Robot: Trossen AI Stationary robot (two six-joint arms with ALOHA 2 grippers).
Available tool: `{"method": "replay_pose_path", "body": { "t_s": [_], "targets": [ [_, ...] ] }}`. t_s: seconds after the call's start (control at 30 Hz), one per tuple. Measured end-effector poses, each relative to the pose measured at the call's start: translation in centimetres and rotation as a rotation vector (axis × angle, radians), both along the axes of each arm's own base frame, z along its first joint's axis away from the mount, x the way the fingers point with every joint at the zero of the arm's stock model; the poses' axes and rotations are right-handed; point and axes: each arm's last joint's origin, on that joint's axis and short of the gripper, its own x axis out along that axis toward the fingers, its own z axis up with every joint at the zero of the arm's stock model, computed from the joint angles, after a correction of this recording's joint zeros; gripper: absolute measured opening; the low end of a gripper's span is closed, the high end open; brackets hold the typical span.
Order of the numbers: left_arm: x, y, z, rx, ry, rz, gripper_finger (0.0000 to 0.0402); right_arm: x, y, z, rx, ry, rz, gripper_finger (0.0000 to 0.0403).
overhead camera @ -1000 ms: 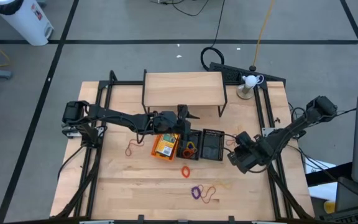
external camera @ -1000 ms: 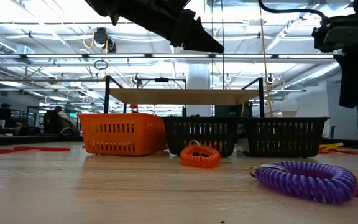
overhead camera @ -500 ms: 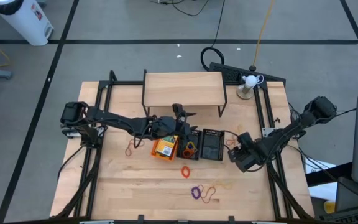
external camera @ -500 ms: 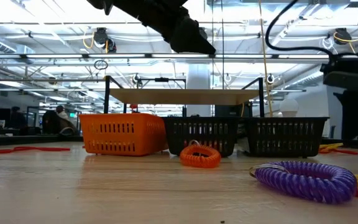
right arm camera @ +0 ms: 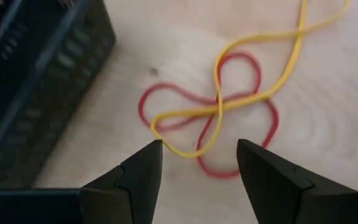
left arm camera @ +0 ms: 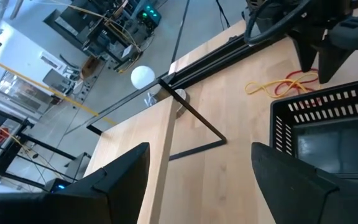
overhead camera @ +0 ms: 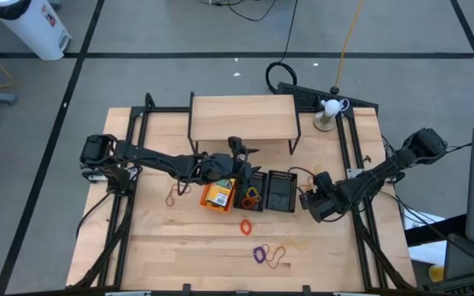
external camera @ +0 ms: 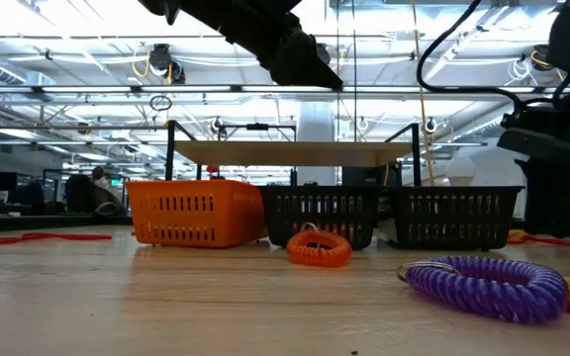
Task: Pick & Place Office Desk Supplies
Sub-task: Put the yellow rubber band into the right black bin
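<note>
An orange tray point(overhead camera: 218, 196) holding a yellow-and-green crayon box stands mid-table. Beside it are a black mesh tray point(overhead camera: 249, 194) with an orange band inside and another black mesh tray point(overhead camera: 281, 191). My right gripper point(right arm camera: 199, 149) is open and points down, just right of that tray. Its fingers hover above a red rubber band point(right arm camera: 143, 106) and a yellow one point(right arm camera: 289, 74), which lie tangled flat on the table. My left gripper point(overhead camera: 239, 156) hangs open and empty high over the trays, by the shelf riser point(overhead camera: 242, 117).
Loose bands lie on the near half of the table: an orange coil point(external camera: 318, 247), a purple coil point(external camera: 488, 287), and a thin red loop point(overhead camera: 174, 196) left of the orange tray. A white lamp point(overhead camera: 329, 108) stands at the far right corner. Black frame rails run along both table sides.
My right gripper has come down toward the table beside the right-hand black tray, shifting slightly toward that tray. My left gripper has turned a little where it hangs over the trays. The trays and bands have stayed put.
</note>
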Motion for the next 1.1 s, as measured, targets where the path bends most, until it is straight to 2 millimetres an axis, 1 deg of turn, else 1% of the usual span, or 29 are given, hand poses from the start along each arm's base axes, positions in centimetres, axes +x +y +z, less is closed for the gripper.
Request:
{"method": "replay_pose_path", "body": {
  "t_s": [0.17,0.4,0.47,0.53,0.6,0.67,0.77,0.8,0.83,0.93,1.1],
  "targets": [
    [0.0,0.0,0.0,-0.001,0.0,0.0,0.0278,0.4,-0.6,0.1,-0.059,-0.025,-0.001,0.0196],
    [0.0,0.0,-0.1,-0.002,0.009,0.001,0.0278,0.8,-1.0,0.1,-0.063,-0.03,0.014,0.0195],
    [0.0,0.0,-0.1,-0.003,0.009,0.001,0.0278,0.9,-1.0,0.1,-0.065,-0.03,0.011,0.0188],
    [0.0,0.0,-0.1,-0.005,0.009,0.002,0.0278,0.9,-1.1,0.1,-0.067,-0.029,0.014,0.0171],
    [-0.1,0.0,-0.2,-0.008,0.017,0.003,0.0278,0.9,-1.1,0.1,-0.071,-0.027,0.019,0.0145],
    [-0.1,0.0,-0.2,-0.011,0.021,0.005,0.0278,0.9,-1.1,0.1,-0.073,-0.024,0.031,0.0108],
    [-0.1,0.0,-0.2,-0.013,0.02,0.005,0.0278,1.0,-1.0,0.1,-0.076,-0.025,0.065,0.0036],
    [-0.1,0.0,-0.2,-0.013,0.02,0.005,0.0278,1.1,-1.0,0.1,-0.081,-0.023,0.086,0.0019],
    [-0.1,0.0,-0.2,-0.013,0.02,0.005,0.0278,1.1,-1.0,0.2,-0.084,-0.023,0.101,0.0011],
    [-0.1,0.0,-0.2,-0.014,0.019,0.005,0.0278,0.9,-1.1,0.6,-0.098,-0.032,0.106,0.0007],
    [-0.1,0.0,-0.2,-0.016,0.018,0.006,0.0278,-0.1,-1.6,1.9,-0.116,-0.067,0.098,0.0003]
  ]
}}
